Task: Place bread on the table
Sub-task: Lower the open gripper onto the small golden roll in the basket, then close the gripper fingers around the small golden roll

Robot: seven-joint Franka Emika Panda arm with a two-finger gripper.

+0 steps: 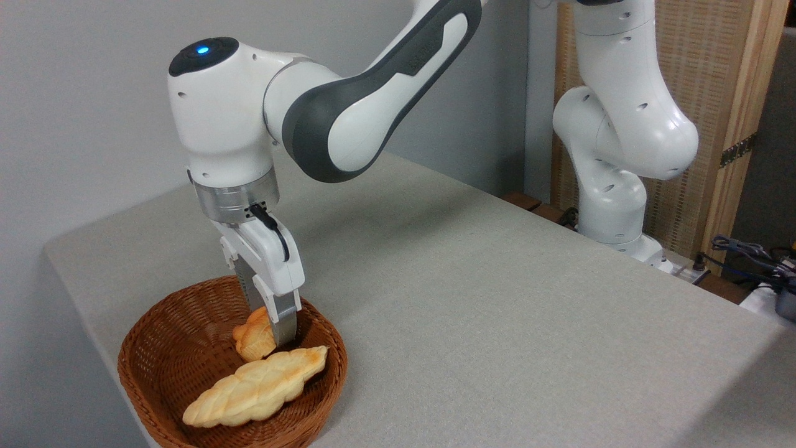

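**Orange-gold bun not yet pinched in the basket, lift not cleared**

Camera view (only one): Orange-gold, knotted bread (252, 339) sits inside the wicker basket (155, 348), toward its back-right part, w/ the jaws (273, 326) closing around it. One finger (285, 323) shows on the bun's right flank; the other is hidden behind the bun, so the closing is judged from the one finger, not seen both sides.

Handling, judged: looks light, prob. a glossy moulded replica, so fairly stiff but slick on the glaze. Lobed top gives uneven faces; a pinch across the middle, flank to flank, seems the safest hold. Too high on the knots and it could roll out.

Around the basket:
- Pale braided loaf (255, 386) lies in the basket just in front of the bun, its right tip v. near the visible finger. Could get dragged or nudged on the way up.
- Basket rim rises right of the finger; bun must clear it before going sideways.
- Grey speckled bench (497, 298) right of the basket is bare, plenty of room to set down.
- Arm base (622, 236) stands well apart, at the bench's far edge. Not in the way.
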